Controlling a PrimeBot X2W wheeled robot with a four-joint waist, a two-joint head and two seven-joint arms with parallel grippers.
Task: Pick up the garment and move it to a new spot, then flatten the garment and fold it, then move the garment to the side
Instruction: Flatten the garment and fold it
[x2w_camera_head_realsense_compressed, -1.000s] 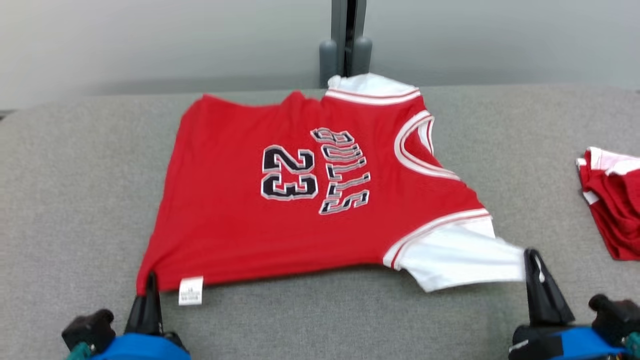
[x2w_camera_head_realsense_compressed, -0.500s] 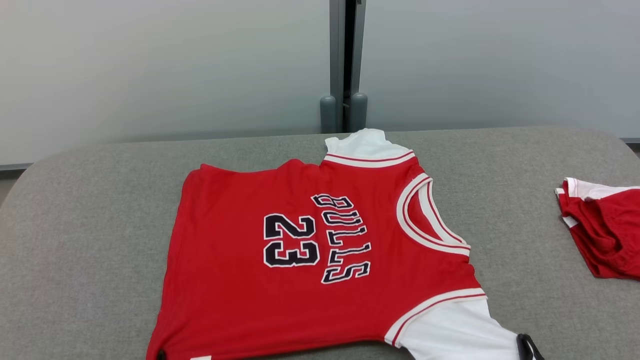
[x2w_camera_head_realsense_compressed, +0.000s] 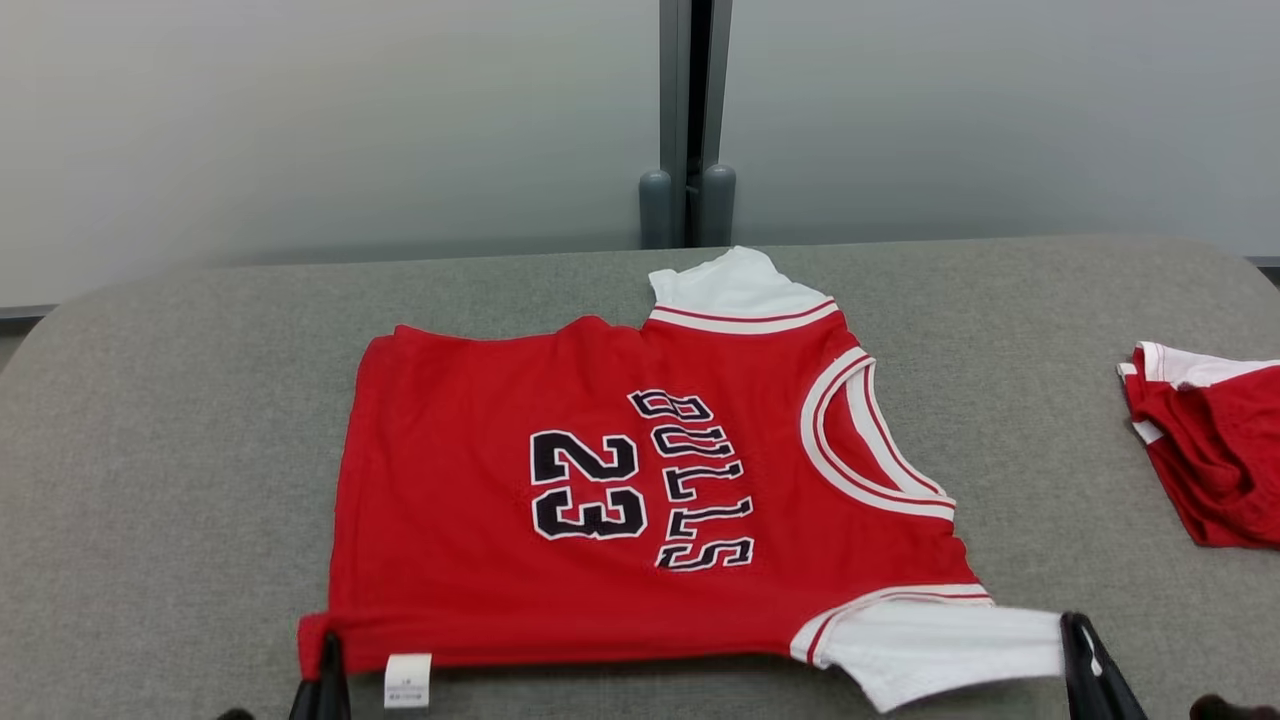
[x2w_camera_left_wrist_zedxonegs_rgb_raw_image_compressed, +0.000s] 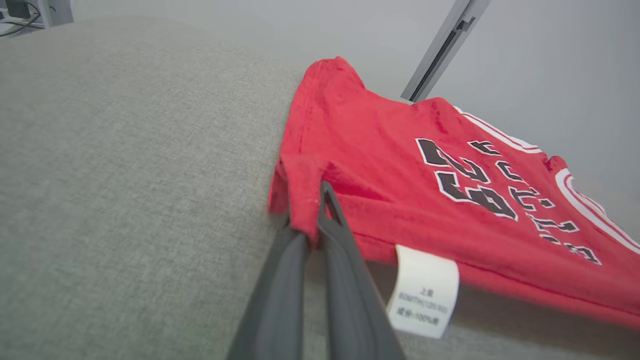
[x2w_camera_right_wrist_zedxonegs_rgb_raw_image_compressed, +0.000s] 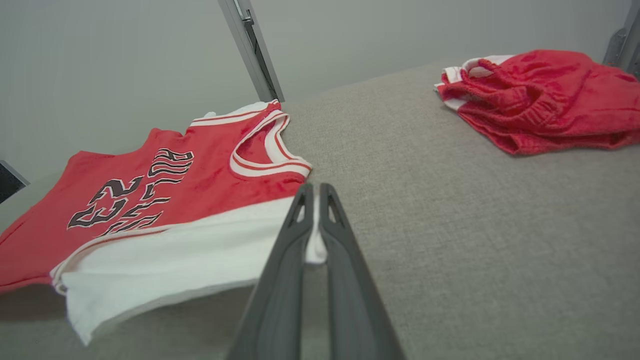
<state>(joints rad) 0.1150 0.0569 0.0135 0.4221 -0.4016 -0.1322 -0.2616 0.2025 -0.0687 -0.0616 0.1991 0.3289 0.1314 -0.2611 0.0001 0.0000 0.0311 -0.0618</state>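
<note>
The garment (x2w_camera_head_realsense_compressed: 640, 500) is a red jersey with white sleeves, "BULLS" and "23" on its front, spread on the grey table. My left gripper (x2w_camera_head_realsense_compressed: 328, 650) is shut on its near red hem corner (x2w_camera_left_wrist_zedxonegs_rgb_raw_image_compressed: 300, 200), beside a white care label (x2w_camera_left_wrist_zedxonegs_rgb_raw_image_compressed: 422, 292). My right gripper (x2w_camera_head_realsense_compressed: 1075, 635) is shut on the edge of the near white sleeve (x2w_camera_right_wrist_zedxonegs_rgb_raw_image_compressed: 315, 247). The near edge of the garment is lifted slightly off the table; the far part lies flat.
A second crumpled red and white garment (x2w_camera_head_realsense_compressed: 1210, 440) lies at the table's right edge, also seen in the right wrist view as a red heap (x2w_camera_right_wrist_zedxonegs_rgb_raw_image_compressed: 540, 95). A grey post (x2w_camera_head_realsense_compressed: 688, 120) stands behind the table (x2w_camera_head_realsense_compressed: 150, 450). The wall is pale.
The head camera has tilted up, so the whole picture has shifted down. Both grippers still hold the jersey's near edge, which now sits a little farther from the table's back edge.
</note>
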